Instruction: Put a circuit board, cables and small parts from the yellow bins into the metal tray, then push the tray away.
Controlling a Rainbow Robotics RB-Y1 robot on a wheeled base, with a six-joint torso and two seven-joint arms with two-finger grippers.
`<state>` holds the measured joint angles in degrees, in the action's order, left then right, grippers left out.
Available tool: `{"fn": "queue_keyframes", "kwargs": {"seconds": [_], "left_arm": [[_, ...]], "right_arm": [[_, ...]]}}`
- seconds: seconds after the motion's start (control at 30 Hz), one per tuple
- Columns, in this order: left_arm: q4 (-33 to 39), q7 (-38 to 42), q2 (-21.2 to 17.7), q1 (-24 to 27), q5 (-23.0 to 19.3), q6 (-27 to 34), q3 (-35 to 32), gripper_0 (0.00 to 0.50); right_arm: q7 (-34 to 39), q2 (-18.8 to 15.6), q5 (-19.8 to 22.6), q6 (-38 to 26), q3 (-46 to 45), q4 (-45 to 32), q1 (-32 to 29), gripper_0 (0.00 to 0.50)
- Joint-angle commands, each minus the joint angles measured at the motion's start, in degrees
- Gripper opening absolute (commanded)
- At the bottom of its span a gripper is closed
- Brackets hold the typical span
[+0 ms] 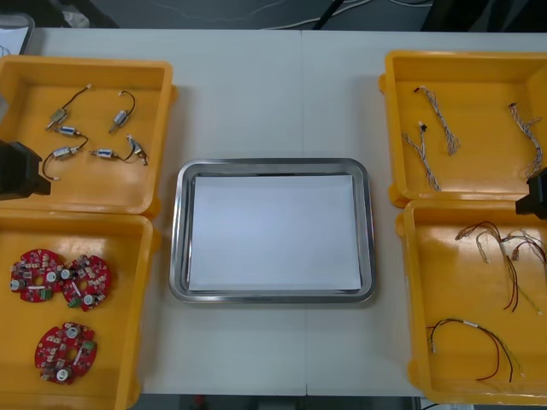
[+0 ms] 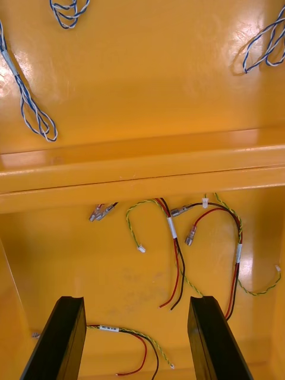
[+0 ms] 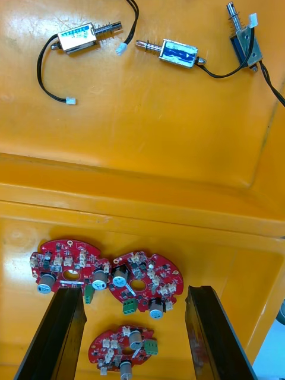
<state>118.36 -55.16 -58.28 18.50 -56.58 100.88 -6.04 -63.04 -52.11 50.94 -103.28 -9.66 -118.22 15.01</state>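
Observation:
The metal tray, white inside and holding nothing, sits at the table's middle. Three round red circuit boards lie in the near left yellow bin. My left gripper hangs open above them, one board showing between its fingers. Small metal parts with black leads lie in the far left bin. My right gripper is open over the near right bin, above red and yellow cables. Twisted blue and white cables rest in the far right bin.
The left arm's black wrist shows at the left edge over the wall between the two left bins. The right arm's wrist shows at the right edge over the wall between the right bins. Bare table lies beyond the tray.

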Motion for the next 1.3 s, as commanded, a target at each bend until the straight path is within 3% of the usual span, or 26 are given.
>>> {"fn": "queue_keyframes", "kwargs": {"seconds": [0.03, 1.3], "left_arm": [[1.2, -5.2, -2.6, -0.9, -0.4, 0.4, -1.8, 0.5], [1.2, -5.2, -2.6, -0.9, -0.4, 0.4, -1.8, 0.5]], "right_arm": [[-2.8, 0.3, -0.5, 0.4, -1.9, -0.3, -0.7, 0.5], [-2.8, 0.3, -0.5, 0.4, -1.9, -0.3, -0.7, 0.5]]}}
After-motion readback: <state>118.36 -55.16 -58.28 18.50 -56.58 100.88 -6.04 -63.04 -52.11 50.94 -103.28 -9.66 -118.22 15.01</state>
